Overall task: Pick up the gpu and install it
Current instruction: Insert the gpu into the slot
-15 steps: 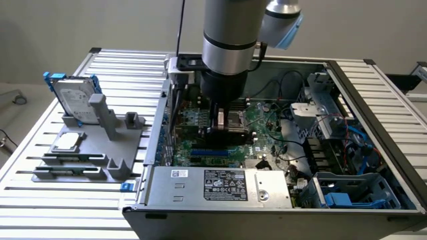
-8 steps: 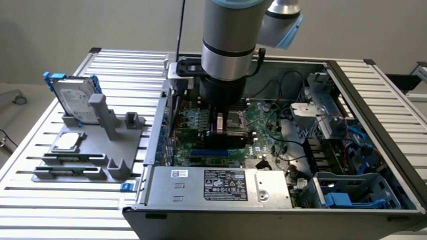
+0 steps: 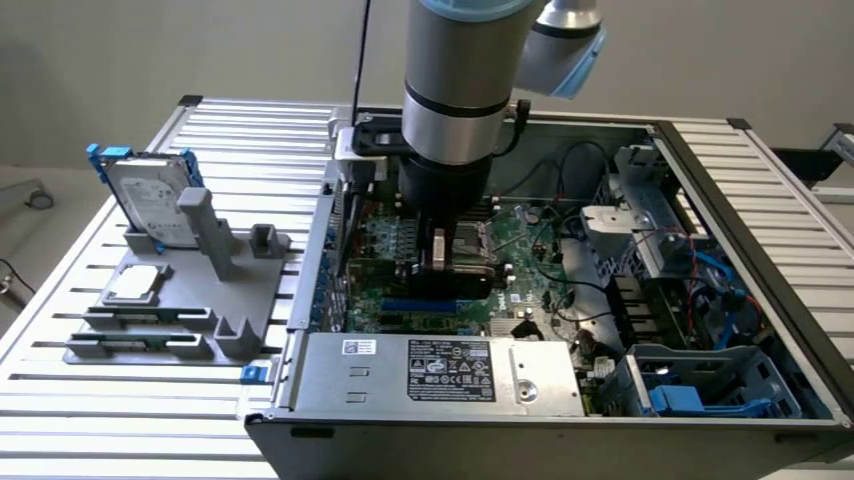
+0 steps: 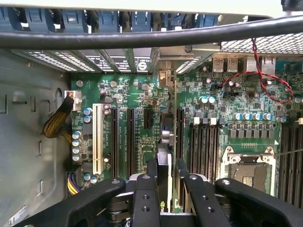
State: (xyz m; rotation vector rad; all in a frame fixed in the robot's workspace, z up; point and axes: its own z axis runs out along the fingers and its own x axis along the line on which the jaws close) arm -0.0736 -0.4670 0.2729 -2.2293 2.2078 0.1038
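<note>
My gripper (image 3: 447,248) reaches down into the open computer case (image 3: 747,200), over the green motherboard (image 3: 534,250). It is shut on the gpu (image 3: 451,280), whose black cover shows just under the fingers. In the wrist view the gpu (image 4: 164,137) stands on edge as a thin dark card between the fingers (image 4: 152,171). The card runs toward the silver bracket openings at the case's rear wall (image 4: 165,78). It sits among the long black expansion slots (image 4: 130,142). Whether its edge rests in a slot is hidden by the fingers.
A white slot (image 4: 97,138) and the processor socket (image 4: 248,168) flank the card. Red-black wires (image 4: 265,80) and yellow cables (image 4: 57,123) lie near the board. Outside the case, a grey fixture (image 3: 200,300) holds a blue-framed hard drive (image 3: 147,195) and a silver chip (image 3: 134,283). The power supply (image 3: 441,370) sits at the front.
</note>
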